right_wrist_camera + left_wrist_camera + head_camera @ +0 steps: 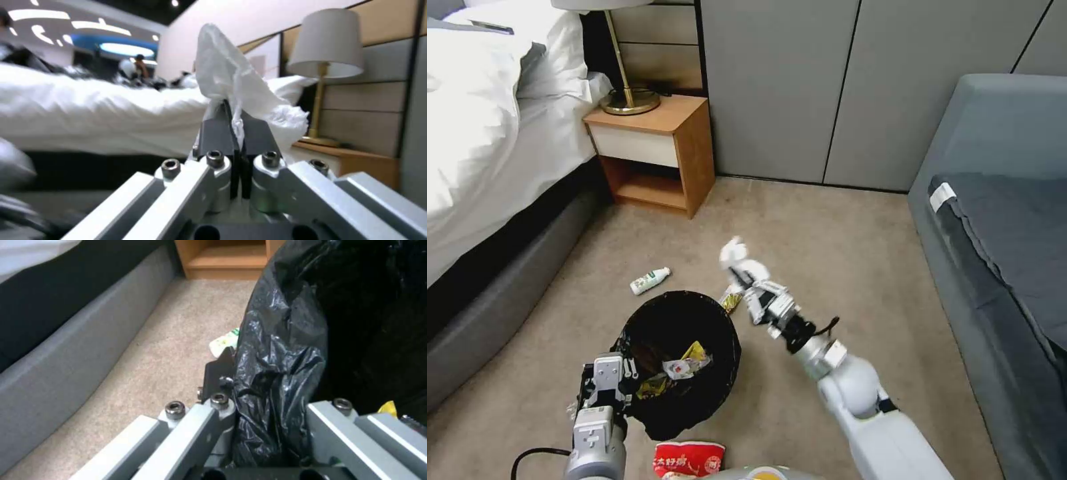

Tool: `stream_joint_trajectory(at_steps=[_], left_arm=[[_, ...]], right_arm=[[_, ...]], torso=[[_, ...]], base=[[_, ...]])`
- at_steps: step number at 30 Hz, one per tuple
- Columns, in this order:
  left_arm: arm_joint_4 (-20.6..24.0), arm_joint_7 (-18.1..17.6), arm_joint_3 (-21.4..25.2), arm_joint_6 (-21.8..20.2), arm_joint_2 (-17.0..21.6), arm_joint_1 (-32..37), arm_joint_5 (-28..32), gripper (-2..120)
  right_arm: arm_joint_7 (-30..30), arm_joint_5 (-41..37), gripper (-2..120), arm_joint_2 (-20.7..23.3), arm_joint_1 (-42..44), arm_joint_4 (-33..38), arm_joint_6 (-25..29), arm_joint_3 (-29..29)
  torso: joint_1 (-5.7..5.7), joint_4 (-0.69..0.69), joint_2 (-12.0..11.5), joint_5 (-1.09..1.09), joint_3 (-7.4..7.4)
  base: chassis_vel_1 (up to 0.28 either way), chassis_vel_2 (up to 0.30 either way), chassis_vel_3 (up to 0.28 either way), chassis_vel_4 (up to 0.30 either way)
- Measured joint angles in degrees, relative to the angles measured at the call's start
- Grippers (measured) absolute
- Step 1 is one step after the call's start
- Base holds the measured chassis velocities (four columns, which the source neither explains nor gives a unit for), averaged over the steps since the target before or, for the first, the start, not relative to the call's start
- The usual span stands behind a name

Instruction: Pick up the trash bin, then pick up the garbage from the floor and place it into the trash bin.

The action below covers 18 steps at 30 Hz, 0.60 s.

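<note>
The trash bin, lined with a black bag, is held by its near-left rim, where my left gripper is shut. Yellow and white wrappers lie inside it. In the left wrist view one finger presses the outside of the black liner. My right gripper is up beside the bin's far-right rim, shut on a white tissue wad; the tissue sticks out past the closed gripper. On the floor lie a small green-labelled bottle, a yellow wrapper and a red snack wrapper.
A bed with a grey base runs along the left. A wooden nightstand with a brass lamp stands at the back left. A grey sofa fills the right side. Open carpet lies between them.
</note>
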<state>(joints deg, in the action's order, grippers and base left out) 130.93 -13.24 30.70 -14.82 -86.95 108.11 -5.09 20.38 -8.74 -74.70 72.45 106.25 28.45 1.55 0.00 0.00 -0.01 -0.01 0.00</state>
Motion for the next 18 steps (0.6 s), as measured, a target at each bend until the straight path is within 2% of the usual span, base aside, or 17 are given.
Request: stream_joint_trajectory(at_steps=[1, 7, 18], left_arm=[[0.0, 0.0, 0.0, -0.1, 0.0, -0.1, 0.1, 4], [0.3, 0.0, -0.1, -0.1, 0.0, -0.1, 0.2, 4], [0.9, 0.1, -0.5, -0.1, -0.1, -0.3, 0.3, 4]], right_arm=[[-1.2, 0.0, 0, 0.7, 0.2, 0.7, -0.1, 2.9], [-2.4, 2.5, 0, 1.7, 0.0, -0.8, 0.1, 8.8], [-2.6, 4.8, 0, 1.6, -0.2, -5.3, 0.7, 10.7]], torso=[[0.00, 0.00, 0.0, 0.00, 0.00], [0.00, 0.01, 0.0, 0.01, 0.00], [0.00, 0.02, 0.0, -0.05, 0.00]], base=[[0.000, 0.000, 0.000, 0.000], [0.000, 0.000, 0.000, 0.000], [0.000, 0.000, 0.000, 0.000]])
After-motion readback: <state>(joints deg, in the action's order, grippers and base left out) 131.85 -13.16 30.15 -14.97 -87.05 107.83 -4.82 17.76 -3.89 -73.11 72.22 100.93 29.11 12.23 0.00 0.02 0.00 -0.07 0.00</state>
